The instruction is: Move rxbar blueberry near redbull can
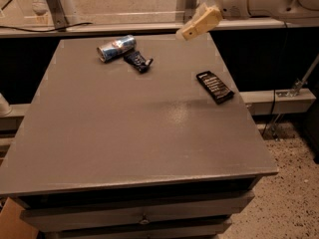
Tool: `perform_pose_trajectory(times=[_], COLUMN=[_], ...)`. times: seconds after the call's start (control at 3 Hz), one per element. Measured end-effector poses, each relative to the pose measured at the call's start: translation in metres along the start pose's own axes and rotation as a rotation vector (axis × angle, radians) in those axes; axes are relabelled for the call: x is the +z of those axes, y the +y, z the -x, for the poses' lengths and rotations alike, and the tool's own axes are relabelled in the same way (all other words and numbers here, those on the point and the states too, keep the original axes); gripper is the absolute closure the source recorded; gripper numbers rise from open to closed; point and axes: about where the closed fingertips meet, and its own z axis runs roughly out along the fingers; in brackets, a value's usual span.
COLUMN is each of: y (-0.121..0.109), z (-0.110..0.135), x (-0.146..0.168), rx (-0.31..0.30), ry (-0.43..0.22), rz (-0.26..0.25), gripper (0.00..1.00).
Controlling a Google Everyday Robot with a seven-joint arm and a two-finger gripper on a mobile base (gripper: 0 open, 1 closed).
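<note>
The redbull can (pixel 116 48) lies on its side at the far left of the grey table (pixel 124 133). The rxbar blueberry (pixel 138 60), a dark blue wrapper, lies just to the right of the can, almost touching it. My gripper (pixel 192 29) hangs in the air above the table's far right edge, well to the right of the bar and can, holding nothing.
A black-wrapped bar with white lettering (pixel 215 86) lies at the right side of the table. A ledge and glass panel run behind the table's far edge. The floor (pixel 294 183) drops off to the right.
</note>
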Motion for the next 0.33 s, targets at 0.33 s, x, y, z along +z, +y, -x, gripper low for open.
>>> perform_pose_trajectory(times=[0.33], y=[0.0001], z=[0.0002], x=[0.0003], rx=[0.000], ry=[0.000], rz=[0.000], gripper=[0.00])
